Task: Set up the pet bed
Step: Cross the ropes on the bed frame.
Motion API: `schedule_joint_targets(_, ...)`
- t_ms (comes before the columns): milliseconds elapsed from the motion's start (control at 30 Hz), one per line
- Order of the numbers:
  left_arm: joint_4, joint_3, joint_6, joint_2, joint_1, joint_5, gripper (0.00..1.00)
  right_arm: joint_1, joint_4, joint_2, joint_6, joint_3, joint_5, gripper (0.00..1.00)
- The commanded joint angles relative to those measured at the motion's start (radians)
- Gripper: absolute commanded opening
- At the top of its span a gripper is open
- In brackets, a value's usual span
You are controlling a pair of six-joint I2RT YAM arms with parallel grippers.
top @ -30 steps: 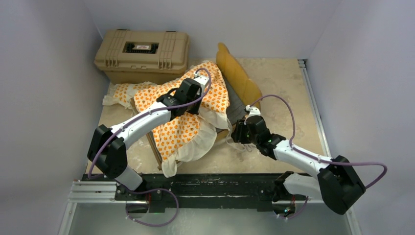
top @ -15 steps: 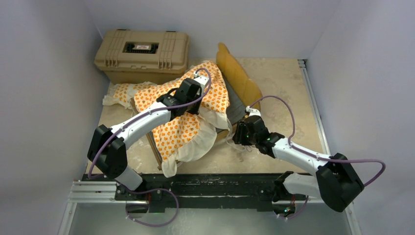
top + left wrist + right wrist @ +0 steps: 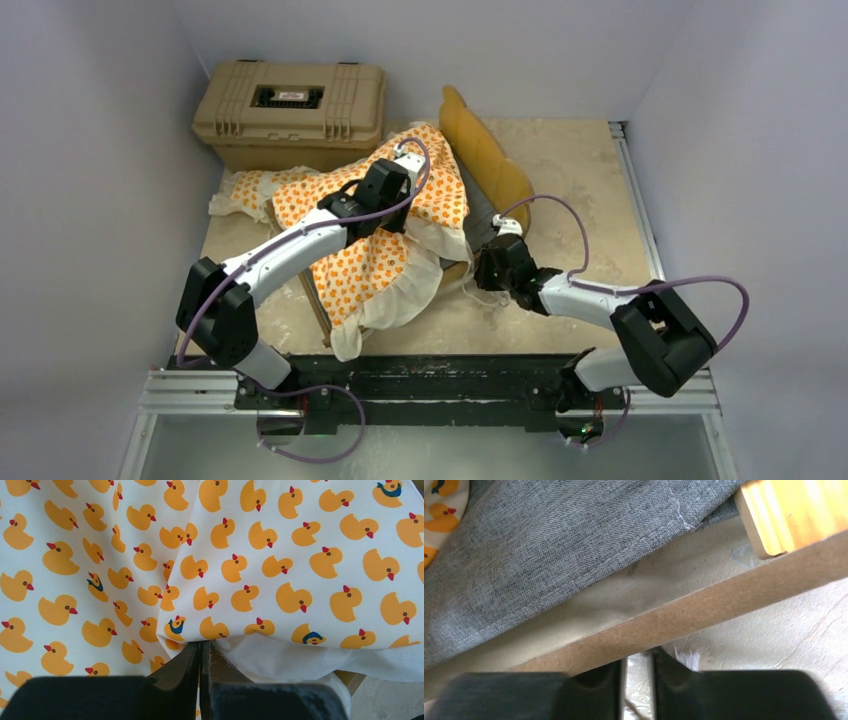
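Counter (image 3: 590,170): pale stone-look top, carries all items.
Case (image 3: 290,100): tan, lid shut, back left corner.
Frame (image 3: 485,150): light wood, mid-counter; scalloped headboard at the right of the case, grey base (image 3: 549,540) showing beside it.
Cushion (image 3: 370,270): duck print, white ruffle; draped unevenly over the frame, near corner hanging to the counter.
Pillow (image 3: 245,188): matching print, on the counter left of the cushion, just before the case.
Left hand (image 3: 202,647): above the cushion, fingers together, pinching a fold at its ruffled edge.
Right hand (image 3: 638,655): low at the frame's near right board, fingers slightly apart; no grip visible.
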Motion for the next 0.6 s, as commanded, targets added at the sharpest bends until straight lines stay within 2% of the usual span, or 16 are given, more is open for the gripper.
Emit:
schedule_joint_targets(0, 0.005, -0.004, 0.004, -0.041, 0.009, -0.020, 0.00, 0.000, 0.037, -0.022, 0.026, -0.002, 0.050, 0.08)
schedule_joint_targets(100, 0.008, -0.013, 0.003, -0.044, 0.008, -0.018, 0.00, 0.000, 0.007, -0.093, 0.026, -0.020, 0.132, 0.08)
schedule_joint_targets(133, 0.006, -0.015, 0.004, -0.046, 0.008, -0.019, 0.00, 0.000, -0.015, -0.131, 0.079, -0.020, 0.158, 0.00)
schedule_joint_targets(400, -0.001, -0.033, 0.014, -0.067, 0.008, -0.038, 0.00, -0.001, -0.240, -0.581, 0.107, 0.050, 0.395, 0.00)
schedule_joint_targets(567, -0.001, -0.039, 0.015, -0.073, 0.008, -0.037, 0.00, 0.000, -0.284, -0.754, 0.084, 0.117, 0.501, 0.00)
